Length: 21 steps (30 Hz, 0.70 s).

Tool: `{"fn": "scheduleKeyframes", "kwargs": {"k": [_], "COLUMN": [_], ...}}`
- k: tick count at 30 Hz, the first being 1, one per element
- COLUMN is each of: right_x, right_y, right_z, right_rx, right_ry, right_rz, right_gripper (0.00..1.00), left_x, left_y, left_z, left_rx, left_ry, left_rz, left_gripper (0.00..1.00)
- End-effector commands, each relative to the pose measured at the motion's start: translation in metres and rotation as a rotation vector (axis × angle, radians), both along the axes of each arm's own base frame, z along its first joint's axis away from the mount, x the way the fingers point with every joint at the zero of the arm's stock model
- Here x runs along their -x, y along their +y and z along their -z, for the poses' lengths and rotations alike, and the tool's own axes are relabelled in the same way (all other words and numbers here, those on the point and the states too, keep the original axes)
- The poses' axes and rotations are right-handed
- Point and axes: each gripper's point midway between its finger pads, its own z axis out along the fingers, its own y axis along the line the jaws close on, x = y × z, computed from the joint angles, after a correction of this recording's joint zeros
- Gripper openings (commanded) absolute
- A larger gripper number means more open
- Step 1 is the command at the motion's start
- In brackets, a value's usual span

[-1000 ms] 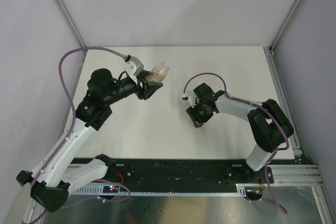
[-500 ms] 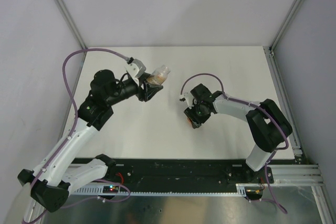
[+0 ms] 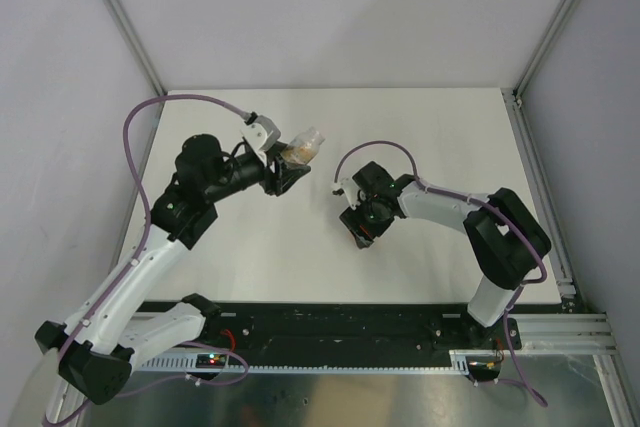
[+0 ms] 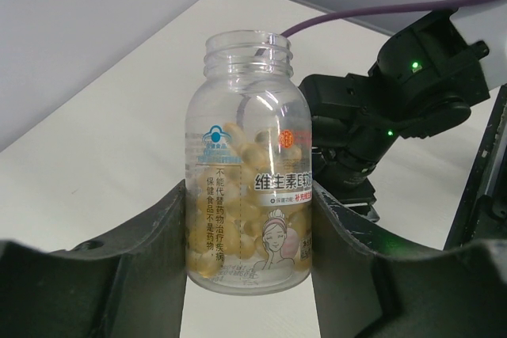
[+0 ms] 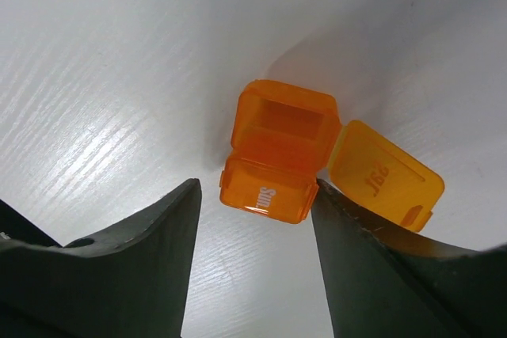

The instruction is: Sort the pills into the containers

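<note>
Your right gripper (image 5: pixel 255 189) has just eased open and slid a bit left. Its jaws now sit loose either side of the orange box (image 5: pixel 281 136) on the table (image 5: pixel 119 77), one lid (image 5: pixel 386 173) flipped open. Your left gripper (image 4: pixel 247 195) stays clamped on the uncapped bottle (image 4: pixel 247 108), pills (image 4: pixel 230 136) inside — I'd say pouring's next.

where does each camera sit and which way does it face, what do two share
Top external: above and behind the arms, looking down on the table; left arm and right arm show, bases at the bottom.
Left wrist: on the left arm, looking past the left gripper at the uncapped bottle it grips; right arm beyond.
Right wrist: looking down between the right gripper's open fingers at the orange box on the table.
Shared: top and left wrist both show the bottle and right arm.
</note>
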Motion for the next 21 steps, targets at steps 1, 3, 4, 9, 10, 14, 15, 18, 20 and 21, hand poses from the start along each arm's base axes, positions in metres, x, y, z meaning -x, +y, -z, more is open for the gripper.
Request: {"fn": "scheduleKeyframes", "kwargs": {"k": [1, 3, 4, 9, 10, 14, 15, 18, 20, 21], "right_x": [-0.008, -0.008, -0.009, -0.014, -0.015, -0.017, -0.018, -0.021, -0.026, -0.029], "right_y": [0.013, 0.012, 0.011, -0.003, -0.007, -0.026, -0.032, -0.045, -0.055, -0.060], "right_z": [-0.014, -0.018, -0.020, -0.037, -0.042, -0.057, -0.061, -0.080, -0.093, -0.099], "right_rx": [-0.043, -0.045, -0.047, -0.065, -0.079, -0.141, -0.156, -0.218, -0.245, -0.257], "right_ry": [-0.030, -0.036, -0.039, -0.055, -0.052, -0.037, -0.035, -0.053, -0.087, -0.107], "right_rz": [-0.001, 0.000, 0.001, 0.024, 0.028, 0.043, 0.053, 0.074, 0.097, 0.110], "right_gripper": [0.64, 0.66, 0.66, 0.69, 0.69, 0.73, 0.74, 0.77, 0.79, 0.80], "left_x": [-0.003, -0.001, 0.000, 0.008, 0.010, 0.015, 0.015, 0.015, 0.014, 0.014], "left_y": [0.004, 0.003, 0.003, -0.002, -0.002, -0.006, -0.006, -0.007, -0.008, -0.010], "left_z": [-0.003, 0.002, 0.003, 0.018, 0.021, 0.042, 0.047, 0.066, 0.078, 0.085], "left_rx": [-0.009, -0.020, -0.027, -0.068, -0.077, -0.112, -0.122, -0.152, -0.177, -0.191], "left_ry": [-0.058, -0.059, -0.064, -0.065, -0.067, -0.047, -0.045, -0.024, -0.012, -0.008], "left_rz": [-0.003, 0.010, 0.018, 0.088, 0.101, 0.156, 0.163, 0.180, 0.185, 0.194], "left_gripper": [0.00, 0.00, 0.00, 0.00, 0.00, 0.00, 0.00, 0.00, 0.00, 0.00]}}
